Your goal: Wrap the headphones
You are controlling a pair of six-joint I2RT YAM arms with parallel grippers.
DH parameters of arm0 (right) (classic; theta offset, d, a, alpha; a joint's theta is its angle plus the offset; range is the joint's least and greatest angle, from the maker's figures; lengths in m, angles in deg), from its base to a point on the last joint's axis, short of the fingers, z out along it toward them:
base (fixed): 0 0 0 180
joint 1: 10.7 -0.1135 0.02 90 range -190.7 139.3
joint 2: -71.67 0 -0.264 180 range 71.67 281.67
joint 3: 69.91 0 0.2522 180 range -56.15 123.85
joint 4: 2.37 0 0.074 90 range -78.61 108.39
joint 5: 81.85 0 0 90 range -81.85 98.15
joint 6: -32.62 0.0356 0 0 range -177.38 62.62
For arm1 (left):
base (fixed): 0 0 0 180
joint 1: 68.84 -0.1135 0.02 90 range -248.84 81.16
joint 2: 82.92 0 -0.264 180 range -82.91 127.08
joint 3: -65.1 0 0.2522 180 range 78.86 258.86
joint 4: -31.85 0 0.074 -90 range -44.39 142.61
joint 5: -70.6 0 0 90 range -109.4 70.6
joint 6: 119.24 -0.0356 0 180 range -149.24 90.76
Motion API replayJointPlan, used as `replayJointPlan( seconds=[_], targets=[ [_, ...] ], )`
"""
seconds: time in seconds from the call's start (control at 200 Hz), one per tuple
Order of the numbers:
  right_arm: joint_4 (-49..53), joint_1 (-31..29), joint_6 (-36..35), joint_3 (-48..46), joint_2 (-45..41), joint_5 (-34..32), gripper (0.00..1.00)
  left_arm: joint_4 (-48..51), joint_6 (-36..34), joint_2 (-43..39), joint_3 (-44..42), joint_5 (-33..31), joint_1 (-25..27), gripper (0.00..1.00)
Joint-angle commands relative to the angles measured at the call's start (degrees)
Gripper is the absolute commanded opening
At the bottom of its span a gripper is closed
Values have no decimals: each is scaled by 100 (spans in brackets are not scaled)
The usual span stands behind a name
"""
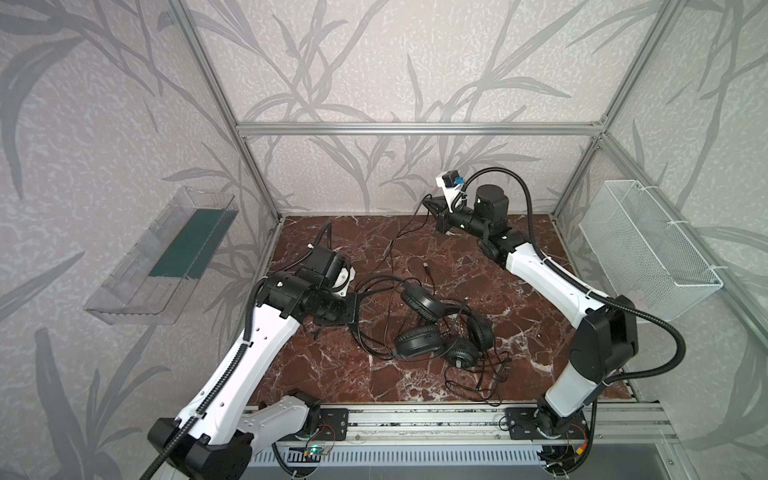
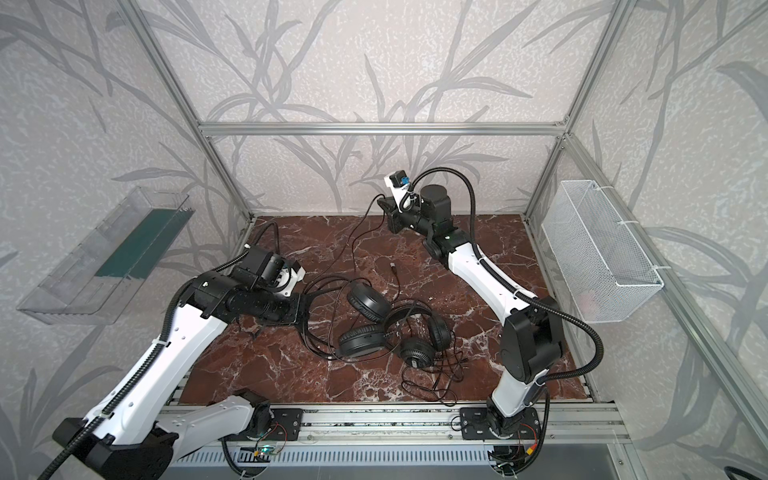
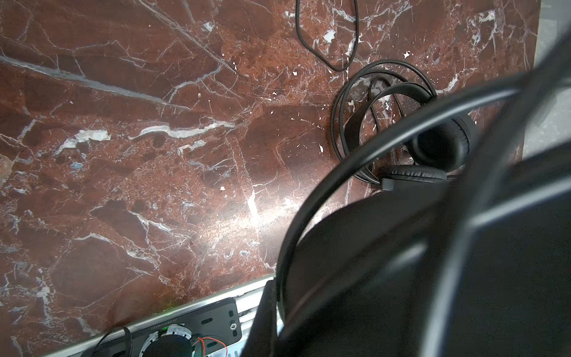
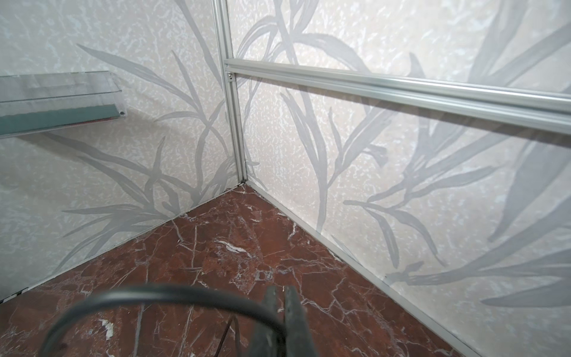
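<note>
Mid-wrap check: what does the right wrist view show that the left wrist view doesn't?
Only the right wrist view: the right gripper, jaws shut on a loop of the headphone cable, plus the clear wall shelf and the enclosure's back corner.
Only the left wrist view: the headphones, lying with coiled cable on the marble table.
Both: the marble table and a black cable arcing close to the lens.
</note>
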Motion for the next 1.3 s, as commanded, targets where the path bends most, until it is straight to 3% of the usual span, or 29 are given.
replayJointPlan(
  seconds=[0.0, 0.23, 0.5, 1.045, 1.294],
  targets=[
    [208, 192, 49, 441, 168, 102, 0, -80, -84, -195, -15, 185, 57, 0],
    [275, 503, 292, 611, 317, 78, 0, -62, -84, -289, -2, 64, 91, 0],
    [478, 604, 317, 572, 713, 103, 0, -127, 8, -393, 315, 610, 104, 0],
    [272, 667, 944, -497, 1118, 31, 0, 497, 22, -383, 1728, -217, 88, 0],
    [78, -79, 811, -1540, 623, -546, 0, 423, 367, -35, 2208, -930, -142, 0]
  ],
)
